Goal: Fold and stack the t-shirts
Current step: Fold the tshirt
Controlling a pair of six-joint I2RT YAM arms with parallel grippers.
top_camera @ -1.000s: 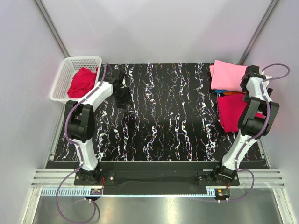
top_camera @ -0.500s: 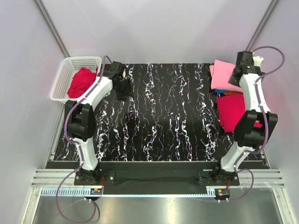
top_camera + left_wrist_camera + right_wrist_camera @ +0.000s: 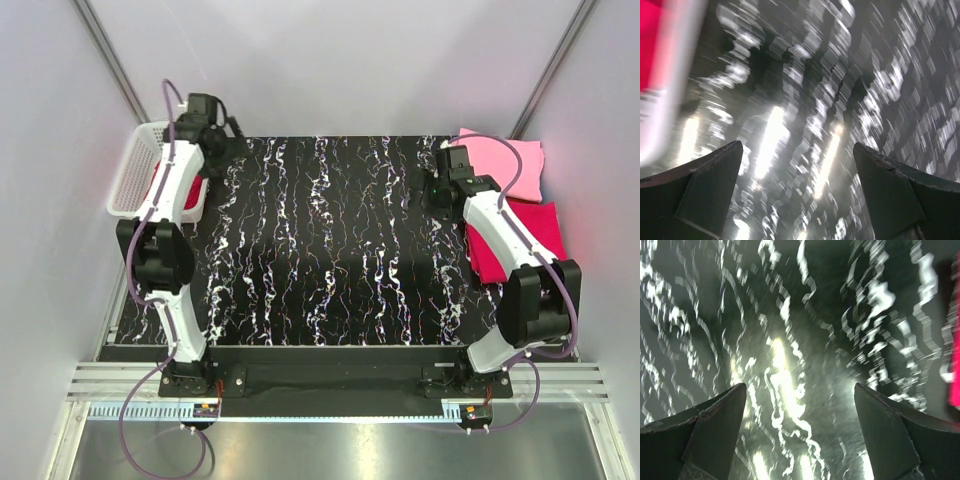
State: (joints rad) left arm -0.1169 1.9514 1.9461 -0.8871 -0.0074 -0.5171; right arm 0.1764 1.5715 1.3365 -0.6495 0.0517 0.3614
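While both end effectors (image 3: 797,146) (image 3: 800,386) gape empty, pale walls (image 3: 330,60) enclose the black marbled table (image 3: 340,250).

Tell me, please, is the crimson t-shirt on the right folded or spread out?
Folded: the crimson t-shirt lies as a compact flat rectangle, no sleeves showing.

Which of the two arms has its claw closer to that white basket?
Left. The left gripper hangs just beside the white basket's right rim, over the table; the right gripper is across the table, next to the folded t-shirts.

top cam: high, whole table (image 3: 330,250) | wrist cams: close, facing it
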